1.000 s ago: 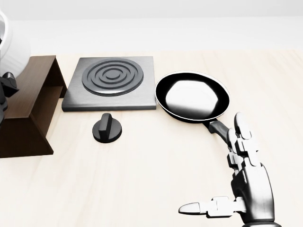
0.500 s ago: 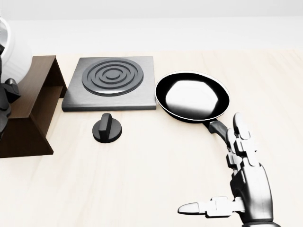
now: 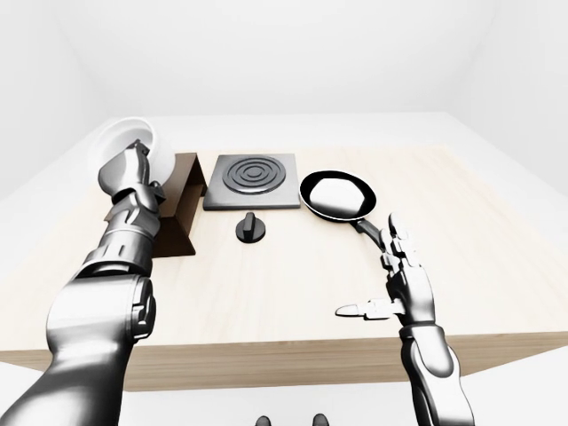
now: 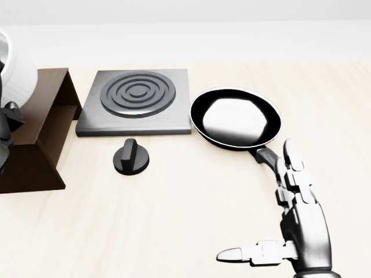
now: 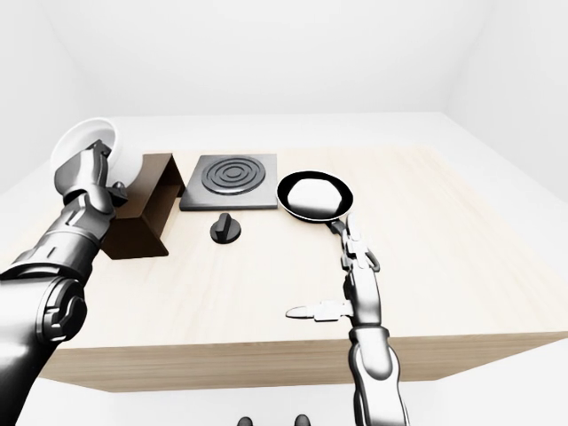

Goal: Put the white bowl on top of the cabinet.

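One pale wooden table (image 3: 293, 284), carrying one dark brown wooden cabinet (image 3: 182, 209), one grey square hob with ringed burner (image 3: 252, 180), one black frying pan (image 3: 335, 195), one round black knob (image 3: 251, 228). One white bowl (image 3: 127, 151), glossy, plain, deep and rounded, tipped on its side with the opening facing the left of the left-eye view. It's held up in the air over the cabinet's left end, not resting on the top. Left hand (image 3: 133, 173) raised at the end of a stretched-out arm, fingers curled against the bowl's rim and wall, gripping it. Right hand (image 4: 284, 231) hovers low over the table at the bottom right of the head view, fully spread: two fingers pointing up toward the pan handle, thumb sticking out left, nothing in it.
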